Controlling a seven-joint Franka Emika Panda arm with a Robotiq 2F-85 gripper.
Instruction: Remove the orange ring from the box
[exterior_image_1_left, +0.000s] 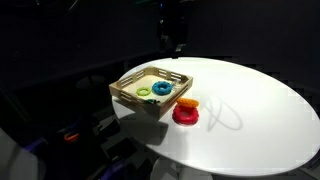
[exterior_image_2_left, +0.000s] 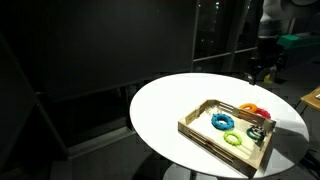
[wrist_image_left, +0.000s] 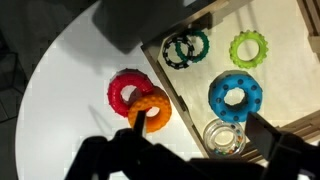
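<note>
Orange ring (wrist_image_left: 152, 108) lies against red ring (wrist_image_left: 122, 92) on the table (exterior_image_1_left: 250, 100) beside the box (exterior_image_1_left: 128, 96); gripper (exterior_image_1_left: 175, 45) hangs above, fingers spread, empty

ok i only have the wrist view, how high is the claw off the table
observer: well up. in an exterior view the claw hangs high above the table, roughly over the orange ring, touching nothing.
operator: and am i working near the table rim
observer: partly. in an exterior view the box sits right by the rim, while the orange ring lies on the table on the box's inner side, toward the middle.
</note>
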